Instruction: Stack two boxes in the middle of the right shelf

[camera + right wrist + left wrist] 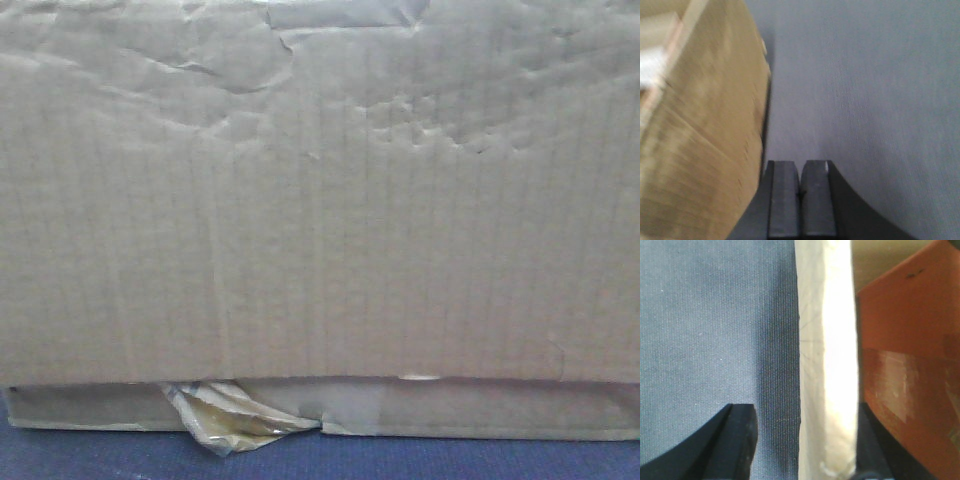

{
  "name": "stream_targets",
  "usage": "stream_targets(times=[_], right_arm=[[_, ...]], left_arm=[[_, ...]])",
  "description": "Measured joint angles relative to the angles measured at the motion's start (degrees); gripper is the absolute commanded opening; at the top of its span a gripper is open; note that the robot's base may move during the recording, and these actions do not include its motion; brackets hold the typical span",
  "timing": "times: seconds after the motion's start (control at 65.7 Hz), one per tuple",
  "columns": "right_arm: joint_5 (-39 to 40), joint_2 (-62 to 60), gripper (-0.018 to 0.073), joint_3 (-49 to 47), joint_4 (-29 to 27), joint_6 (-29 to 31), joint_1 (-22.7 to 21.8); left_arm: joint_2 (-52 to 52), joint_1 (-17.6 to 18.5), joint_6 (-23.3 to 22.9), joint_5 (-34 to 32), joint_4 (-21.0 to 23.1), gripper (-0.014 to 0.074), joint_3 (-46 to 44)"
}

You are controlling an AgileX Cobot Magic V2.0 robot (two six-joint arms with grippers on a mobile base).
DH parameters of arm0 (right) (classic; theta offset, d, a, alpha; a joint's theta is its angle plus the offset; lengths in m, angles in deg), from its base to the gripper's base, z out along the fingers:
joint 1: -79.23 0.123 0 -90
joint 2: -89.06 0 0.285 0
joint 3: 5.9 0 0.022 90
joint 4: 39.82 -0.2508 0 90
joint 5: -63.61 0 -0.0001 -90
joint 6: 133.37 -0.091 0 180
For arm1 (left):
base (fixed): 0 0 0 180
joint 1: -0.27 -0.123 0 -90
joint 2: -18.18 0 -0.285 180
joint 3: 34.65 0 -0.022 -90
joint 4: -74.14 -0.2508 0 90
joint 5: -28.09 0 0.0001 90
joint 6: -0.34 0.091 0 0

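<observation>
The tall wide box fills the front view and rests on the flat box, whose yellowish tape scrap hangs out at the lower left. My left gripper is open and straddles a pale upright cardboard wall. Its left finger stands apart from that wall over grey cloth, while the right finger sits on the wall's orange-brown inner side. Shut with its pads together and holding nothing, my right gripper lies just right of a brown box side. The shelf is out of view.
Grey-blue felt-like tabletop lies under the boxes and spreads to the left in the left wrist view and to the right in the right wrist view.
</observation>
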Motion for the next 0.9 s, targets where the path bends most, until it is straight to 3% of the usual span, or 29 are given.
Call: stream_targets(times=[0.32, 0.564, 0.685, 0.777, 0.899], right_arm=[[-2.59, 14.39, -0.0161, -9.42, 1.25, -0.15, 0.00], [-12.20, 24.21, -0.0134, -23.68, 3.45, -1.27, 1.09], [-17.71, 28.94, -0.0136, -30.90, 13.79, -8.61, 6.67], [-20.80, 31.70, -0.0136, -35.08, 22.17, -14.95, 13.33], [-21.55, 34.77, -0.0136, -39.77, 25.78, -19.80, 20.77]], left_arm=[[0.00, 0.00, 0.00, 0.00, 0.00, 0.0275, 0.00], [0.00, 0.00, 0.00, 0.00, 0.04, 0.0275, 0.00], [0.00, 0.00, 0.00, 0.00, 0.04, 0.0275, 0.00], [0.00, 0.00, 0.00, -0.38, 0.04, 0.0275, 0.00], [0.00, 0.00, 0.00, -0.61, 0.04, 0.0275, 0.00]])
